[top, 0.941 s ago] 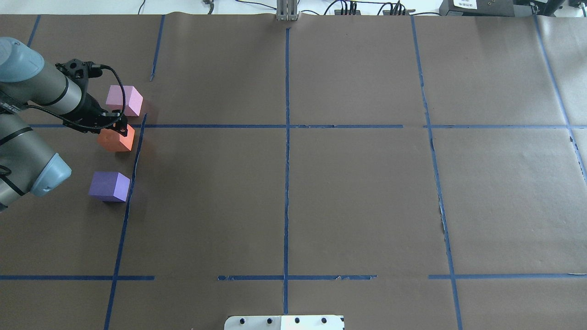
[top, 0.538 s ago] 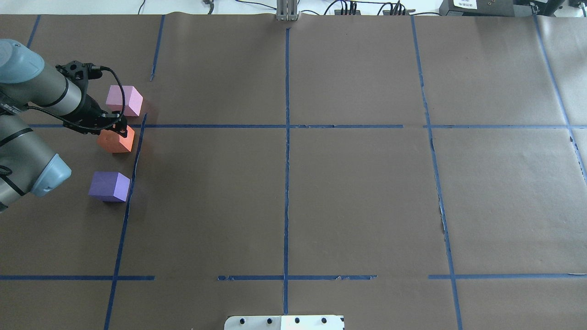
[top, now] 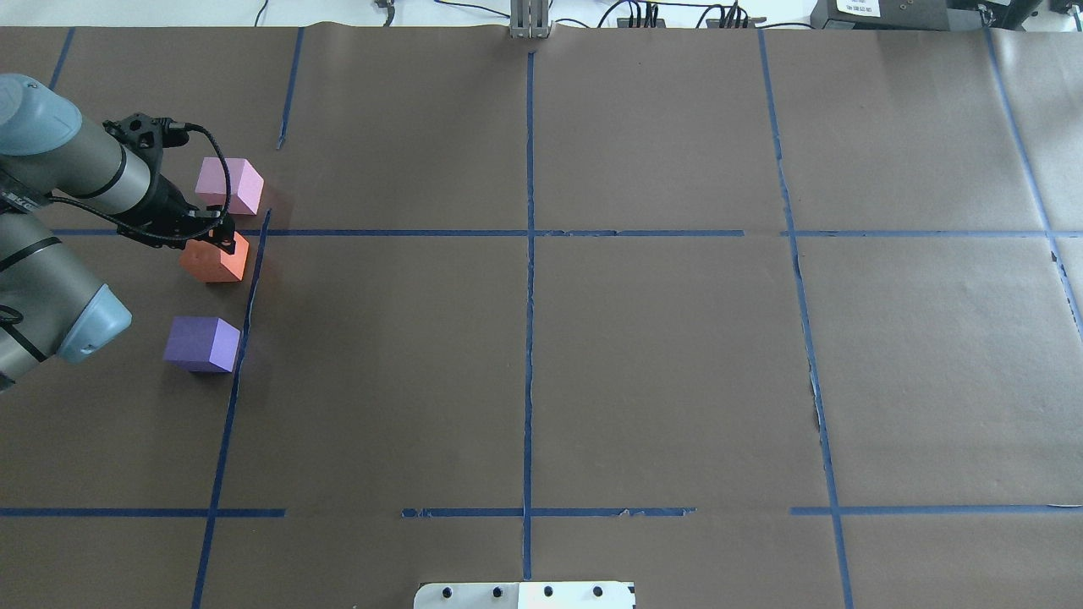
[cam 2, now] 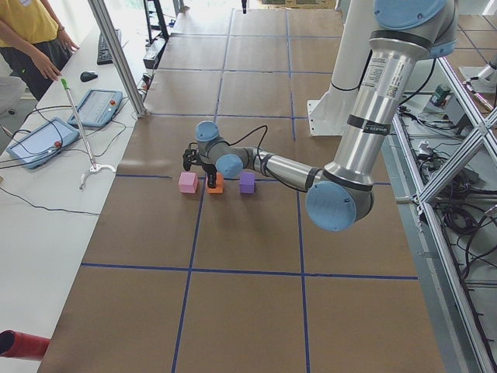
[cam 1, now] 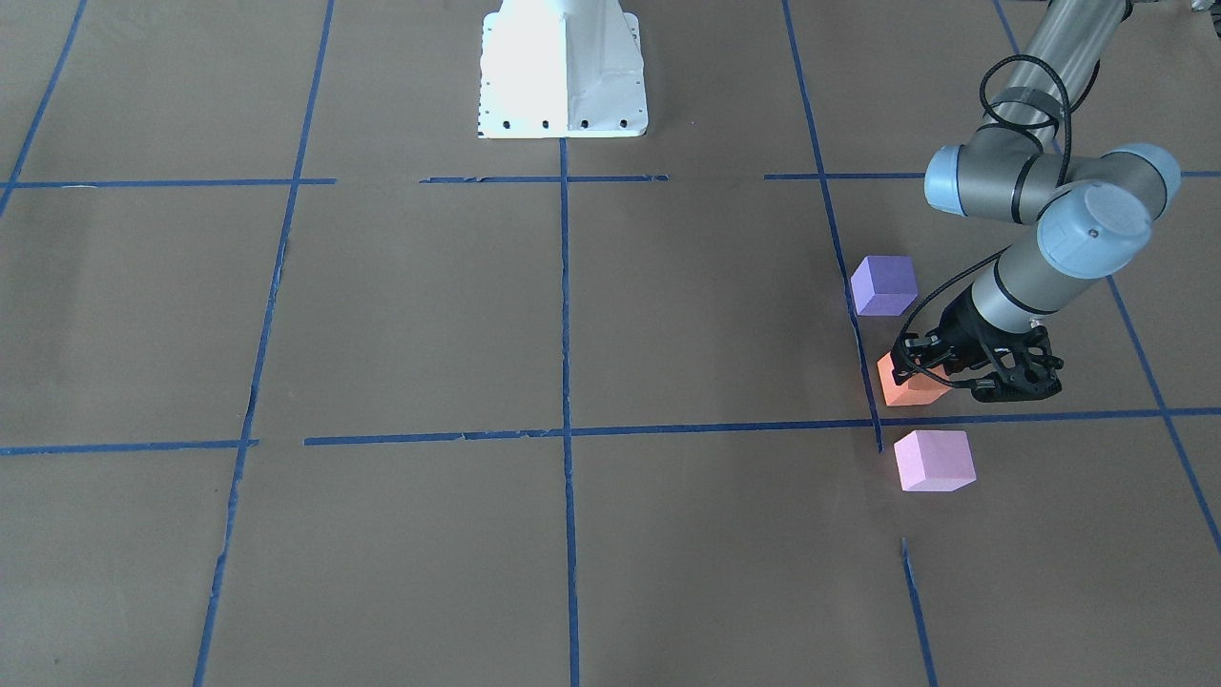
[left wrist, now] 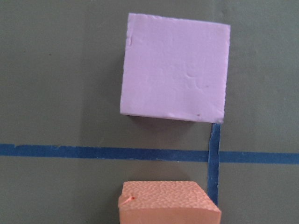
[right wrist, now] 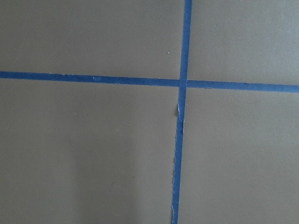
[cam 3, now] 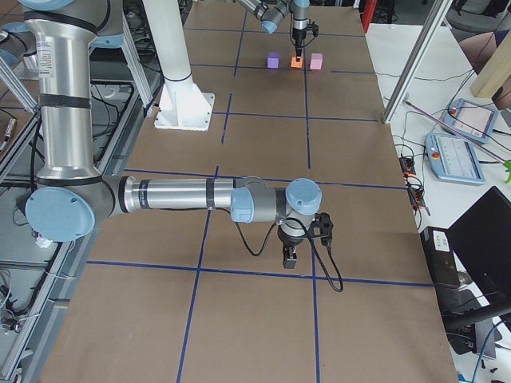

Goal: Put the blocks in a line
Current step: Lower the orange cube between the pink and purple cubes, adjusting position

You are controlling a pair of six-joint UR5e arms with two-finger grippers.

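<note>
Left tool (top: 224, 242) at orange block (top: 211, 263), between pink block (top: 230, 187), purple block (top: 201, 344)

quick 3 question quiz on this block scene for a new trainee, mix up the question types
1. Multiple choice: what lies between the pink block and the purple block?
A. the orange block
B. a red ball
C. nothing, they touch

2. True or false: the left tool is at the purple block.

3. Fill in: in the left wrist view, a strip of blue ___ runs across between the pink block and the orange block.

Key:
1. A
2. False, it is at the orange block
3. tape
</note>
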